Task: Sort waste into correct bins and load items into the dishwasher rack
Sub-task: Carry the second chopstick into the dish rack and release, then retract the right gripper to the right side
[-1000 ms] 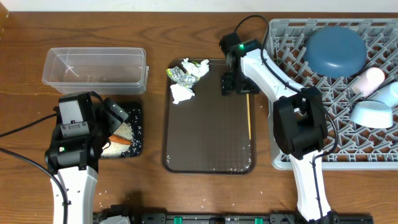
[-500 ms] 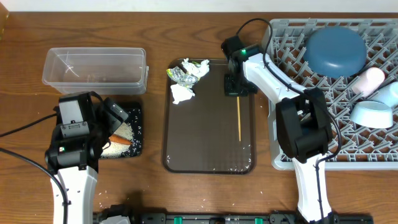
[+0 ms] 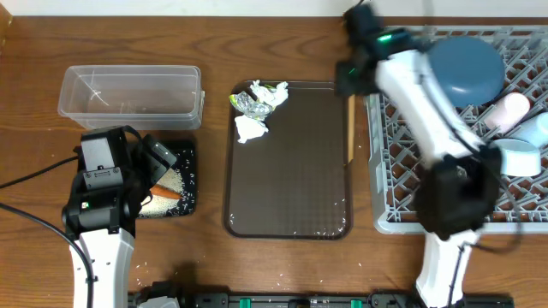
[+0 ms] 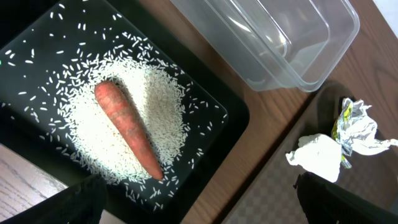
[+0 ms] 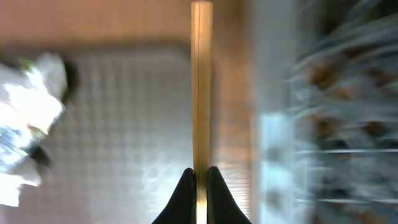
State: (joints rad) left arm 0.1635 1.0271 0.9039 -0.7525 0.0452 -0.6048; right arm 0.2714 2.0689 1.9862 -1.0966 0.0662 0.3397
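- Your right claw [image 3: 349,79] is clenched on a thin wooden chopstick [image 5: 201,93]. The R wrist view shows both fingertips pinching its near end, w/ the stick running straight out from them.
- From overhead the chopstick lies along the right rim of the dark-brown rectangular serving tray [image 3: 287,188], just beside the left wall of the big grey pegged plastic rack [image 3: 514,210]. The R arm is blurred there, so you can't tell if the stick touches the rim.
- Already in the rack: large dark-blue round dish [image 3: 462,68] at the top, w/ a pale pinkish-white cup [image 3: 514,107], a light-blue cup [image 3: 535,128] and a small light-blue bowl [image 3: 514,158] below and right of it.
- Your left claw [image 4: 202,199] is released, fingers spread wide at the bottom corners of the L wrist view, nothing between them. It hangs over the shallow black rectangular tray [image 4: 37,37].
- That black tray holds a heap of white rice grains [image 4: 161,99] w/ an orange carrot piece [image 4: 127,137] lying on it.
- The clear rectangular plastic tub [image 3: 128,94] sits just behind the black tray on the wooden tabletop [image 3: 34,128].
- At the brown tray's top-left corner: crumpled white paper tissue [image 3: 250,128] touching a crumpled silvery-green wrapper [image 3: 248,104].
- A few loose grains show along the brown tray's near edge.
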